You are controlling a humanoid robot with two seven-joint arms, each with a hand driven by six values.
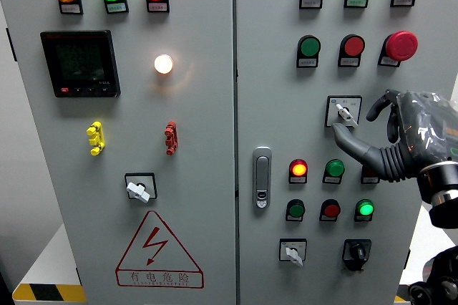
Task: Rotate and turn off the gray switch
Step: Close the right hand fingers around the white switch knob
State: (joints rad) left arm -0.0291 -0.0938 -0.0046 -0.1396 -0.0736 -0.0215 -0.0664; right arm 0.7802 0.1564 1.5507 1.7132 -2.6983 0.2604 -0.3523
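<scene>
1. You have a pale gray cabinet door [193, 248] carrying a red-outlined lightning warning triangle [159, 250].
2. Your gray switch [344, 112] sits on a white plate.
3. Your right hand [401, 140] is dark gray.
4. The mushroom button [401, 45] is red.

Grey cabinet doors [193, 248] fill nearly everything, evenly lit. Down at the lower left, a pale floor [54, 262] shows, with a yellow-and-black hazard stripe [46, 292] along the edge.

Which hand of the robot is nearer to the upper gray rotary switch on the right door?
Right. The right hand reaches a finger to the gray switch; the left hand is out of view.
</scene>
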